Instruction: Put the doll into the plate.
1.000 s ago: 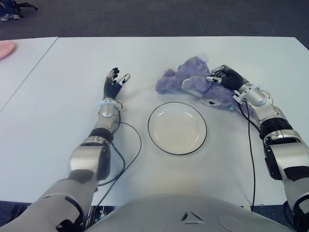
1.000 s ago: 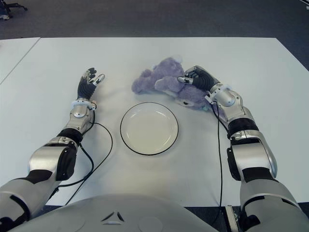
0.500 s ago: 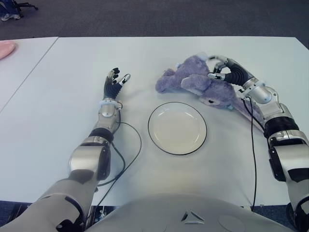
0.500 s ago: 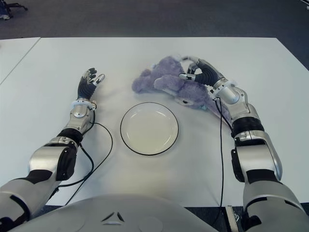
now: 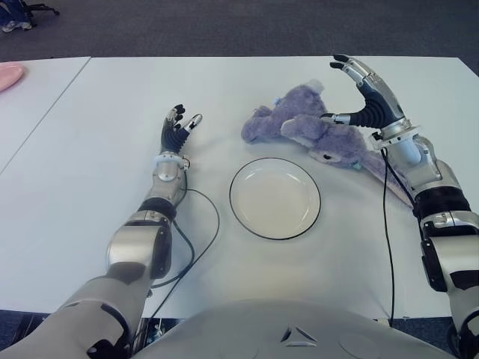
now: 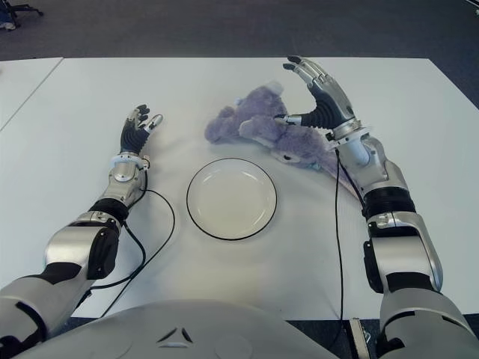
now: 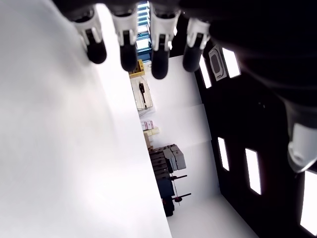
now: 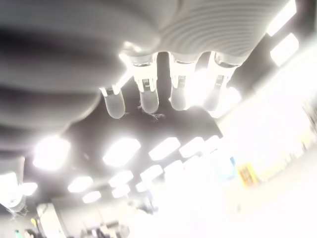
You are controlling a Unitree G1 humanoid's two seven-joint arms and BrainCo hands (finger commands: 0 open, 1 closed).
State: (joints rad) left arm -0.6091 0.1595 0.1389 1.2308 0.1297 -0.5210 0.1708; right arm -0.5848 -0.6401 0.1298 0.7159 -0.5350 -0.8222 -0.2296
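Doll [image 5: 318,133] lies on the table [image 5: 90,217] just behind the plate [image 5: 275,198], right hand [image 5: 367,93] fingers spread open and empty above it, left hand [image 5: 177,131] open left of the plate, so I'd grab low around the body.

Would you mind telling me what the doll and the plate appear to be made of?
The doll looks like soft plush fabric: fuzzy purple pile, limp, slumped body. The plate seems glazed ceramic or hard plastic: smooth, pale, slightly glossy surface with a thin dark rim; which one cannot be told.
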